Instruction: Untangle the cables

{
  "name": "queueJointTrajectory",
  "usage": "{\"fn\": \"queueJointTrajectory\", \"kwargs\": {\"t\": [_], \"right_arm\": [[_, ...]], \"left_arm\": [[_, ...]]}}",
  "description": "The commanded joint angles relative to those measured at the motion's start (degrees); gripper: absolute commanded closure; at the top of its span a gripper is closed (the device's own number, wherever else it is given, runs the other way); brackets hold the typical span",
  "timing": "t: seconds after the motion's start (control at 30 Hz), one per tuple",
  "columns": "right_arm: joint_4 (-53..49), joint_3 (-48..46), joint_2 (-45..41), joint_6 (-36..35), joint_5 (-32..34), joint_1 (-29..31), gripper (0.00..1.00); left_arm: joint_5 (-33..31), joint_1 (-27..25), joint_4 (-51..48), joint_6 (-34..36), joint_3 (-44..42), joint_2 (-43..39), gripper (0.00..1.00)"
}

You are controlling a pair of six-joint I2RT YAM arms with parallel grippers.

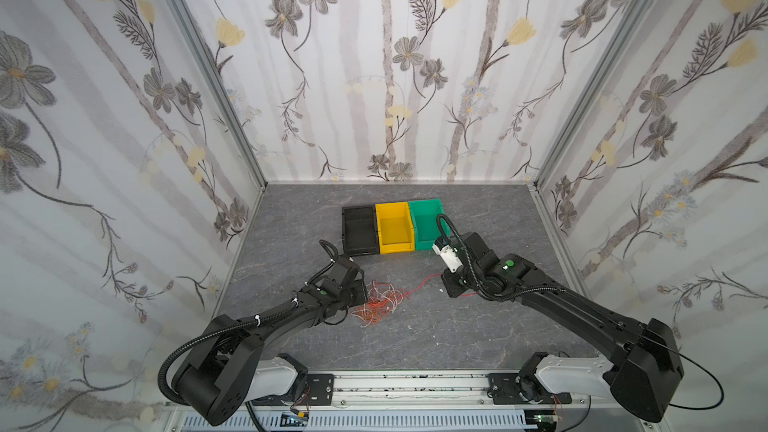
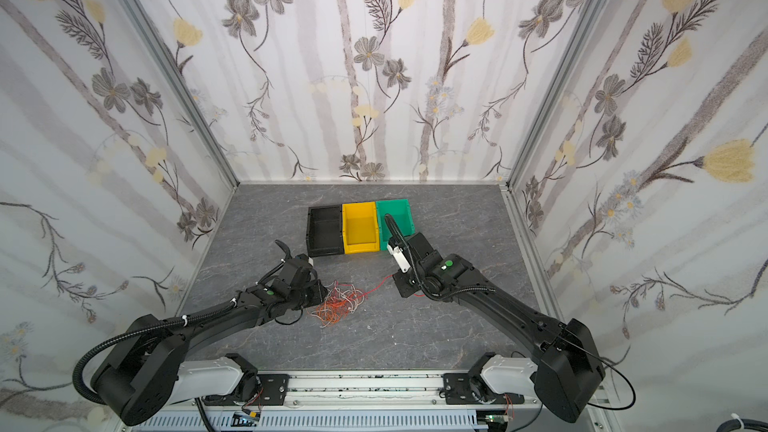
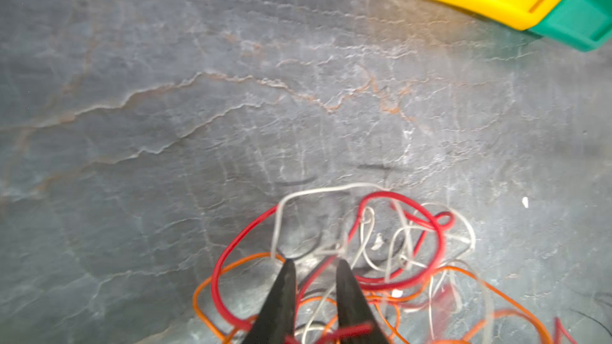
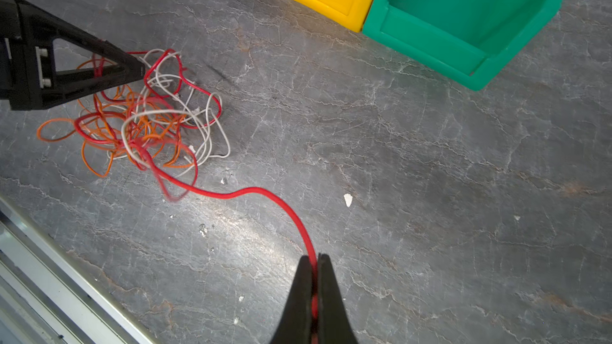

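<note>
The cables (image 1: 378,303) (image 2: 338,303) lie in a loose red, orange and white tangle on the grey tabletop, left of centre. My left gripper (image 3: 314,261) is low over the tangle's left side. Its jaws stand a little apart, with red, white and orange strands (image 3: 364,259) passing between and under them, none pinched. One red cable (image 4: 265,191) runs out of the tangle (image 4: 145,117) to the right. My right gripper (image 4: 316,256) is shut on its end, well above the table. In both top views that strand (image 1: 424,282) (image 2: 376,284) stretches from the pile to the right arm.
A black bin (image 1: 360,249), a yellow bin (image 1: 397,248) and a green bin (image 1: 424,245) stand side by side behind the tangle. Small white flecks (image 4: 347,199) dot the table. An aluminium rail (image 1: 411,384) runs along the front edge, and papered walls close in the other three sides.
</note>
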Motion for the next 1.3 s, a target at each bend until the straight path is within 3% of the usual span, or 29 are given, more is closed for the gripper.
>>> {"fn": "queueJointTrajectory", "kwargs": {"t": [0.0,0.23,0.67,0.9,1.1,1.27], "right_arm": [[1.27,0.38,0.40,0.18,-1.34,0.64,1.00],[-0.39,2.75,1.64,-0.37,-0.59,1.04,1.00],[-0.16,5.97,3.27,4.17,-0.71,-0.89,1.00],[-0.28,6.15,3.03,4.99,-0.69,-0.98,1.00],[-2.25,5.98,1.20,4.18,0.59,-3.07,1.00],[-4.27,5.28,-0.24,4.11,1.62,-6.02,1.00]], "left_arm": [[2.87,0.00,0.02,0.27,0.36,-0.28,0.63],[9.82,0.03,3.25,1.24,0.79,0.05,0.43],[15.55,-2.05,11.47,1.26,-0.62,5.19,0.41],[11.16,-3.77,12.41,-0.07,-0.14,10.75,0.55],[4.53,-3.84,6.88,0.67,1.11,11.21,0.80],[-0.41,-3.66,1.73,1.40,1.85,9.22,0.90]]}}
